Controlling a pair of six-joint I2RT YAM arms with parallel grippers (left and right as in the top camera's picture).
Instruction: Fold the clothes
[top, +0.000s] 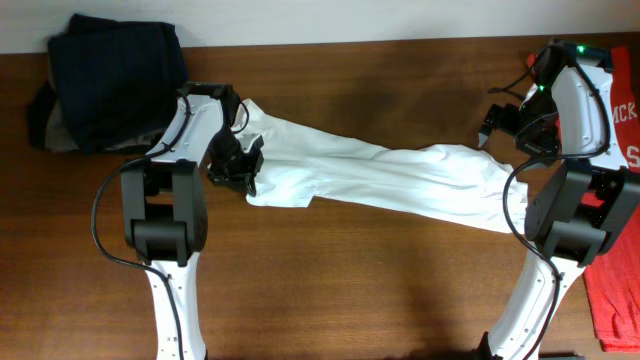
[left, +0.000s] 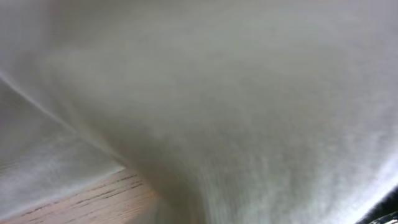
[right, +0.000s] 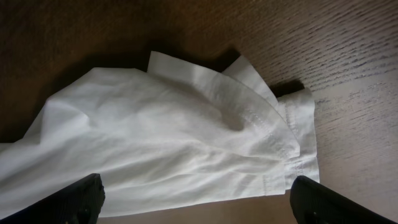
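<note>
Right wrist view came closest to the work: the right pincer (right: 196, 190) hung spread wide above one end of the white shirt (right: 161, 137), its two dark fingertips at the bottom corners of the picture and nothing between them. Under it several hemmed layers fanned out on the desk (right: 348, 74). The likely slip here was a bite that caught only the top layer, so the rest would stay behind and the fold would go crooked.

The left wrist view was filled with blurred white cloth (only a sliver of wood showed at the bottom), so I could not tell whether the left pincer (top: 236, 165) was pinching the shirt or merely resting against it. From overhead it sat at the shirt's other end. If it did hold the cloth, a pull from either side would probably tighten the twist rather than flatten it, since the shirt lay roped in a long bunched band slanting across the middle of the desk. The chest print was hidden.

Farther off, a dark pile (top: 115, 75) lay at the back left corner, near enough that a dragged sleeve might snag it. A red shirt (top: 612, 280) lay at the right edge, partly under the right arm.

Counted: one white shirt, two pincers, one dark pile (its pieces uncountable), one red shirt, one desk.
</note>
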